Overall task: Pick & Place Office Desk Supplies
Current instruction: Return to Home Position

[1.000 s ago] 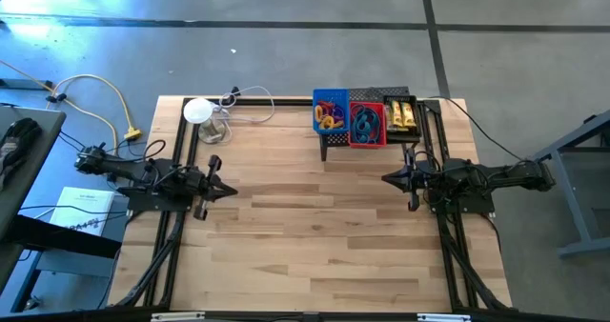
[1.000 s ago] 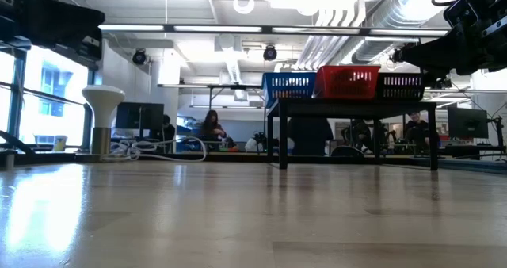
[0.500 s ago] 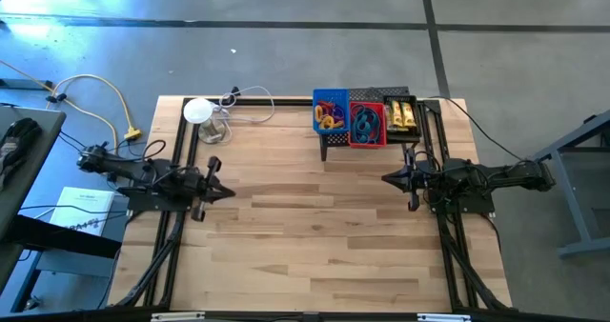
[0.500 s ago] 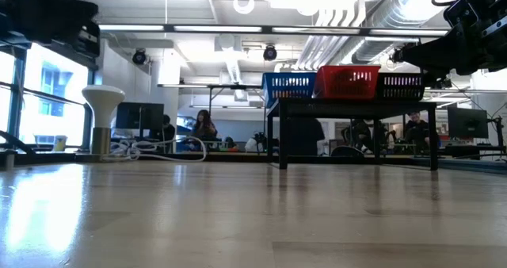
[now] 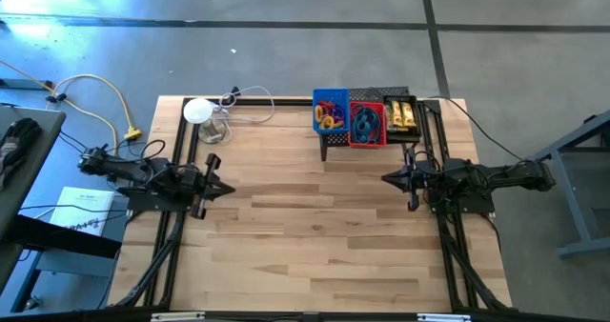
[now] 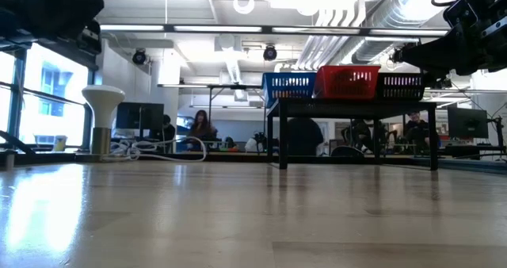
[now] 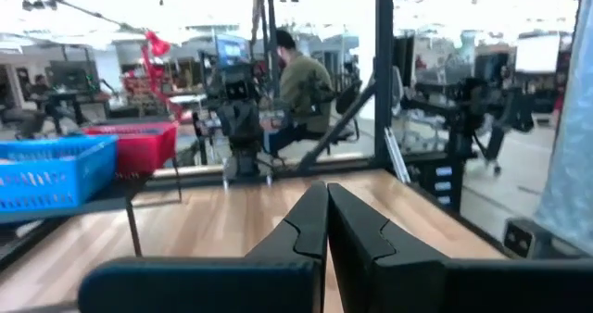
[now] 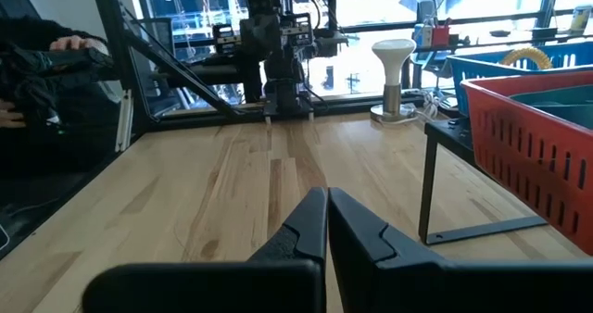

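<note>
Left end effector [image 5: 227, 190] is at the left side of the light wooden plank table [image 5: 305, 246], pointing inward, fingers [image 7: 310, 228] pressed together with nothing between them. Right end effector [image 5: 385, 178] mirrors it at the right side, tips likewise closed on nothing, just in front of the black mesh shelf [image 6: 352, 106]. Shelf stands at the far edge, right of centre, carrying three slotted plastic bins in a row, touching. Blue bin [image 5: 317, 101] holds purple and orange little rings [image 5: 330, 117]; red bin [image 5: 355, 143] in the middle holds blue and black elastic loops [image 5: 365, 122]; black bin [image 5: 388, 131] nearest the right arm holds short yellow-and-white tubes [image 5: 401, 114]. White round device on a stem [image 5: 198, 110], cable coiled beside it, sits at the far left corner, well apart from the shelf.
</note>
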